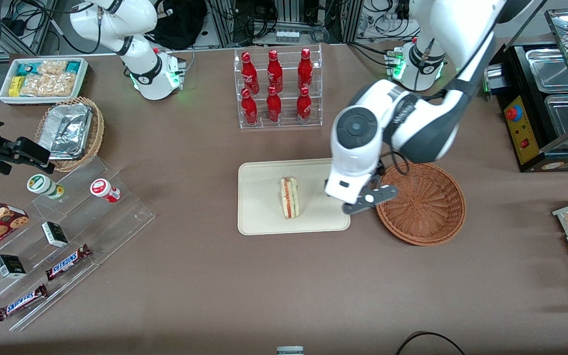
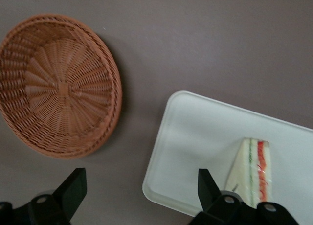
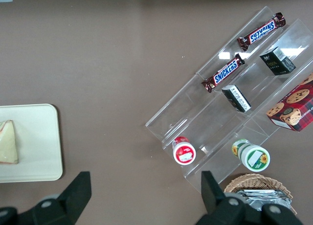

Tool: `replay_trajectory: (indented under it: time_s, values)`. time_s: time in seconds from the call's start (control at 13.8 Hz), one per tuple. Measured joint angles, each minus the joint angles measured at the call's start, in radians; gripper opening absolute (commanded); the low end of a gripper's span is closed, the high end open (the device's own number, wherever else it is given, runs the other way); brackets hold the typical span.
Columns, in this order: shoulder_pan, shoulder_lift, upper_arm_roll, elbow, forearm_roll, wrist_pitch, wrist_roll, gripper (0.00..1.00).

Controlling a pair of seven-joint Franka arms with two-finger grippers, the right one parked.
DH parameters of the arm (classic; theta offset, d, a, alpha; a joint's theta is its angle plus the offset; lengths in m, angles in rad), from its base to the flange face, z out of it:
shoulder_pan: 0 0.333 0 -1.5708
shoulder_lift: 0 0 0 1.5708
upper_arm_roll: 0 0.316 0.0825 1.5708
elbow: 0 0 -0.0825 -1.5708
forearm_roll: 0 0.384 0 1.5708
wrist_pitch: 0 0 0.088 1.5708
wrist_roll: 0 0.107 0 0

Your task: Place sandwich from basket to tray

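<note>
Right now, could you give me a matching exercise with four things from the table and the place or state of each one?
Things:
1. sandwich
2. brown basket
3. pincer
4. red bottles

Places or states:
A. open, above the table between tray and basket
B. in a clear rack
C. lying on the tray
D. holds nothing

Pairs: 1-C, 2-D, 3-A, 4-B

Your left arm reaches in from its base and bends down sharply at the elbow, the forearm sloping toward the table and the round wrist joint facing the front camera. The end effector point(image 1: 358, 199) hangs low off that wrist, pointing downward. In the left wrist view its two dark fingers point(image 2: 73, 186) stand wide apart with nothing between them, jaws spread and empty.
</note>
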Motion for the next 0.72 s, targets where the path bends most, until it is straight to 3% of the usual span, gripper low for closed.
replay_trajectory:
  time_s: [0.29,0.51,0.72]
  values:
    - [0.134,-0.064,0.000,-0.062,-0.033,-0.012,0.169,1.00]
    - [0.210,-0.157,0.018,-0.151,-0.130,-0.013,0.331,1.00]
    - [0.212,-0.281,0.107,-0.244,-0.216,-0.021,0.514,1.00]
